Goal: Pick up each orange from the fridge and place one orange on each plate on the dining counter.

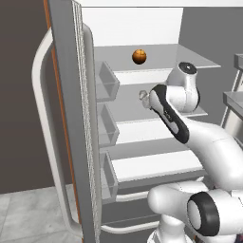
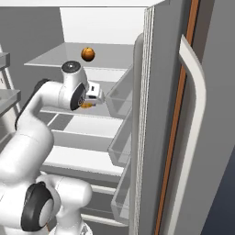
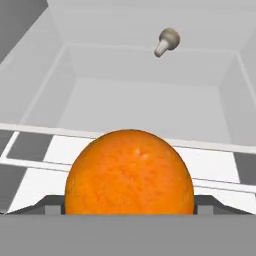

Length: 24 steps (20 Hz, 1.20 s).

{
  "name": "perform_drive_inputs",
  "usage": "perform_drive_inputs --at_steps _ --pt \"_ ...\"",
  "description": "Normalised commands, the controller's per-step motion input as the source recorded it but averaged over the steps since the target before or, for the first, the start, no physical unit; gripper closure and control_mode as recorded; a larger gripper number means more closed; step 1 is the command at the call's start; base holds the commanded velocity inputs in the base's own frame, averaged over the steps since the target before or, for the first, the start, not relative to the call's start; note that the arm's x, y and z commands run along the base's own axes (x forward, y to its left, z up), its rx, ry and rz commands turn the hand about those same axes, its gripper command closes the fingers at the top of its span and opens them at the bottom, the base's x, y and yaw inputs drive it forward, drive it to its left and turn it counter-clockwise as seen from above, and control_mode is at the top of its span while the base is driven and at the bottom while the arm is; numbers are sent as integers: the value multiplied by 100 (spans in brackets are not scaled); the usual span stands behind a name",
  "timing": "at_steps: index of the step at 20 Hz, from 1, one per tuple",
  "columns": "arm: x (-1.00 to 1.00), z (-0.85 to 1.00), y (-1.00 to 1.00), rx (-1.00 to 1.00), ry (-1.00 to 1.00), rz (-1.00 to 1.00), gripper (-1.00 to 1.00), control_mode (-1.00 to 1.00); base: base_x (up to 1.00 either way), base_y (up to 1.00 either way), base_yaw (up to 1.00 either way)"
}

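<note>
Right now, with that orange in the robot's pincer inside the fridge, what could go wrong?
The bright orange is round and sits on a smooth glass shelf, so a nudge from the pincer might roll it away. Pulling out, the arm could clip the door bins.

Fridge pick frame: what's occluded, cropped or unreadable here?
- Gripper fingertips: in the hand view the bright orange covers them.
- Bright orange, right base view: just a sliver under the hand; left base view: the arm hides it.
- Small grey-tan lump: too small to identify.
- Dark orange: surface seams blurred.
- Fridge bottom: robot body covers it.
</note>
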Motion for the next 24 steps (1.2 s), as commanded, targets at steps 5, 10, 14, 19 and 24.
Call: perform_drive_inputs --at_steps 5,10,14,19,24 --pt "-93 46 -1 0 7 0 100 -100 0 0 0" --pt "-100 35 0 0 0 0 100 -100 0 0 0" --pt "-100 4 0 0 0 0 100 -100 0 0 0" --pt "-97 16 0 0 -2 0 100 -100 0 0 0" --pt "-37 27 0 0 0 -1 100 -100 0 0 0"
